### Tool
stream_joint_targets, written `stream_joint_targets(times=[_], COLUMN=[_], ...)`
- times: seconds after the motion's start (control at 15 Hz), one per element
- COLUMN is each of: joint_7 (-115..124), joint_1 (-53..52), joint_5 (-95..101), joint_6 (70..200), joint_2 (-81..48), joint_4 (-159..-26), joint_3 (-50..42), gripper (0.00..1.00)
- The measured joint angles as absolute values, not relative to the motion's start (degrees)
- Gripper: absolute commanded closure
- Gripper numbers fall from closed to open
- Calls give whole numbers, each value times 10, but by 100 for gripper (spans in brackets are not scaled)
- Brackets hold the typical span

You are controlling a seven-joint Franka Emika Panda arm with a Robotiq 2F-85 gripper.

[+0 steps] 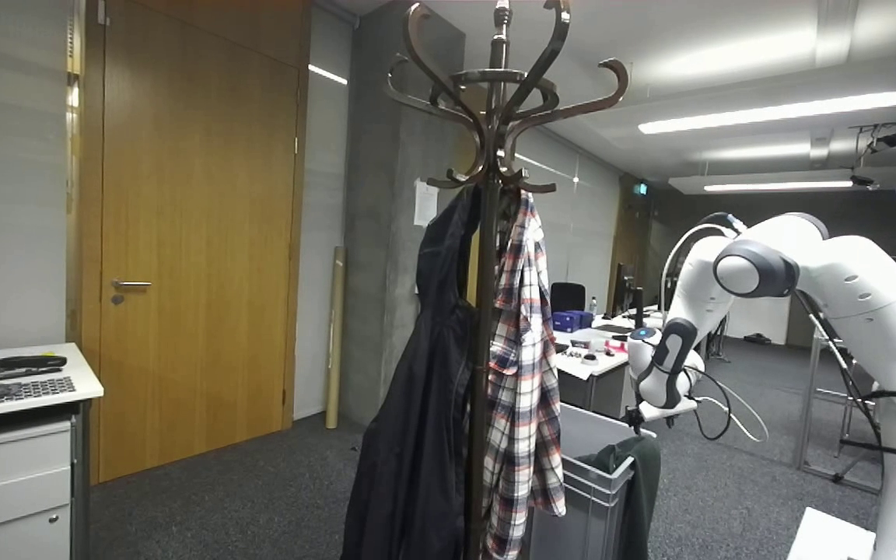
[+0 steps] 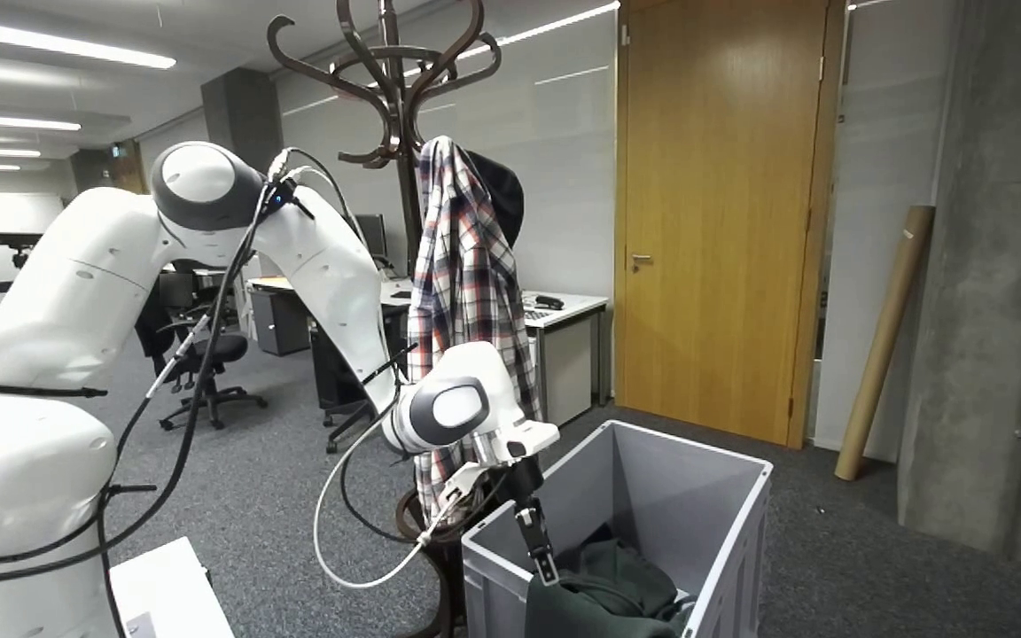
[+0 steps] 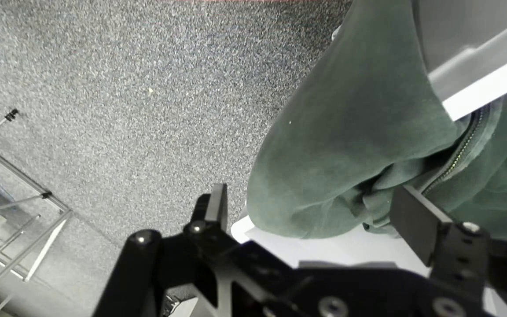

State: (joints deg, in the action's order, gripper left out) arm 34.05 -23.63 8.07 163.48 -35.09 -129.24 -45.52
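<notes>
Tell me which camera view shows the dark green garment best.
The wrist view: the green garment looms large there and its zipper shows, though the frame cuts it off. Both exterior views show it smaller, draped over the rim of the gray bin, zipper not discernible.

Wrist view: garment [image 3: 350,141] dark green, zip [image 3: 458,157] brassy toward 3 o'clock; gripper [image 3: 315,208] black; carpet [image 3: 161,110] speckled grey. In an exterior view: bin [image 1: 576,513] plain grey; shirt [image 1: 522,381] plaid, white, navy and red; jacket [image 1: 417,420] near-black at shirt's 9 o'clock.
</notes>
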Motion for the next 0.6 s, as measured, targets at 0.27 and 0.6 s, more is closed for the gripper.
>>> stream_joint_targets(times=[0.27, 0.6], joint_7=[366, 389], joint_1=[-216, -131], joint_5=[50, 9], joint_6=[1570, 1548], joint_2=[-359, -358], joint_4=[-1269, -1242], joint_3=[-420, -356], gripper=[0, 0])
